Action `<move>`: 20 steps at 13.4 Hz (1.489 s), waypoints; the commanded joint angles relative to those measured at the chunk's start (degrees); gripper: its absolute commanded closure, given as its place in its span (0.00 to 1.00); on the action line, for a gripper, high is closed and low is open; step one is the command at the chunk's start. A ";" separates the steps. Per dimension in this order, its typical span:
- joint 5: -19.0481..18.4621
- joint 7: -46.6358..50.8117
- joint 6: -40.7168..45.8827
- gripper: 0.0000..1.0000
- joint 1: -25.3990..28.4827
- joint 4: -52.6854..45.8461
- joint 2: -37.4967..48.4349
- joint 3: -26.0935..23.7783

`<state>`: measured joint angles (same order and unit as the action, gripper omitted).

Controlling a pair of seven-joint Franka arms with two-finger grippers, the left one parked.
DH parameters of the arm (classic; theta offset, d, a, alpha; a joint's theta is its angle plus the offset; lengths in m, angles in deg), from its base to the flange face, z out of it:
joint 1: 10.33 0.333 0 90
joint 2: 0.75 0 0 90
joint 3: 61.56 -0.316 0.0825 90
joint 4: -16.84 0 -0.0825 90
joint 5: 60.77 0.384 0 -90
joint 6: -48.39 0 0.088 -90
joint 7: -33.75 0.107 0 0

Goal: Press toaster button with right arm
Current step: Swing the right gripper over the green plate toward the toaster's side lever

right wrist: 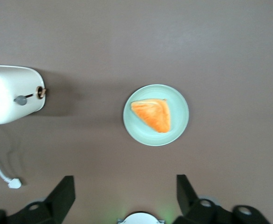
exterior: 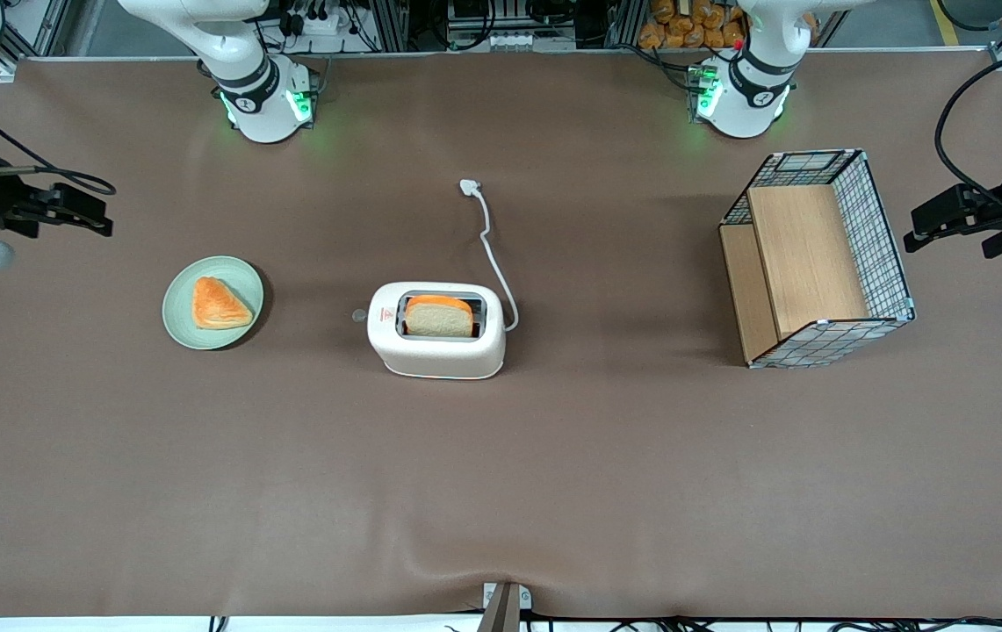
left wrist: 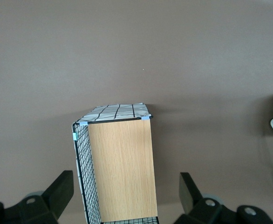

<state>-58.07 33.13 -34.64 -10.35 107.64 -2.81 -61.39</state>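
Observation:
The white toaster stands mid-table with a slice of bread in its slot. Its small grey button sticks out of the end that faces the plate. The right wrist view shows the toaster and the button too. My right arm's gripper hangs at the working arm's end of the table, well apart from the toaster and a little farther from the front camera than the plate. In the right wrist view the gripper is open, with only bare table between its fingers.
A pale green plate with an orange pastry lies between the gripper and the toaster. The toaster's white cord trails toward the arm bases. A wire basket with wooden shelves stands toward the parked arm's end.

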 commanded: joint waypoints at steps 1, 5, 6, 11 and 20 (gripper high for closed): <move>4.13 0.36 0.94 0.53 0.20 -0.18 -2.68 0.18; 11.61 0.36 0.94 0.99 0.11 0.96 -7.42 0.18; 13.80 0.36 0.85 1.00 0.11 0.96 -8.57 0.18; 25.05 0.53 -8.95 1.00 0.37 7.43 -12.27 0.18; 37.52 0.36 -26.73 1.00 5.56 18.96 -12.88 0.09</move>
<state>-25.00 33.53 -58.68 -5.68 123.69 -16.54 -61.53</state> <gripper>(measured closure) 0.991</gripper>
